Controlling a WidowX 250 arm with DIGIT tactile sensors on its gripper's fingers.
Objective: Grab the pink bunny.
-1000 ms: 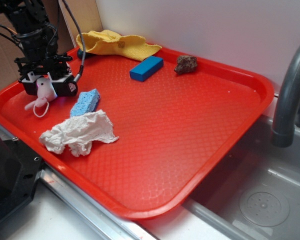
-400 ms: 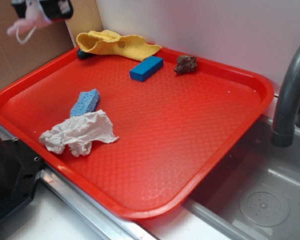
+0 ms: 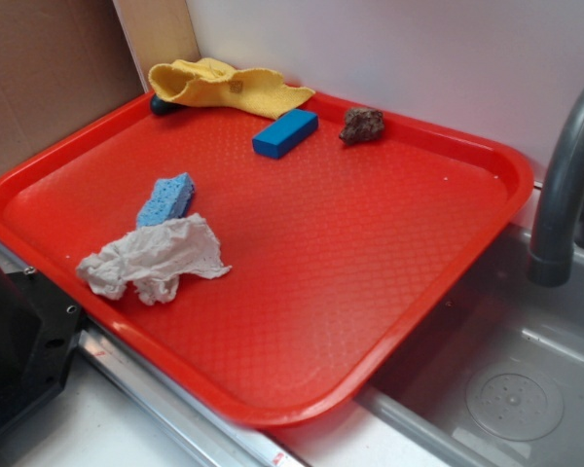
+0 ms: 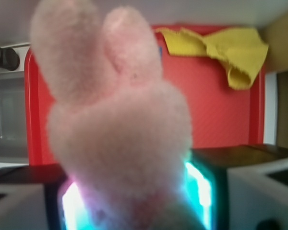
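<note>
Clamping the pink bunny [image 4: 117,143], the end effector [image 4: 134,201] hangs above the red tray [image 4: 216,120]

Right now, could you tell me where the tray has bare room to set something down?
The red tray is bare across its middle and right side, from the blue block and brown lump to the near rim. The left is crowded: blue sponge, white tissue, yellow cloth.

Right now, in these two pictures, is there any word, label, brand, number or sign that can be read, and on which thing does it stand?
None can be read.
Red plastic tray, yellow cloth, dark blue block, light blue sponge, crumpled white tissue, fluffy pink plush bunny: no print shows.
Yellow cloth has a small brownish mark, too small to tell.
</note>
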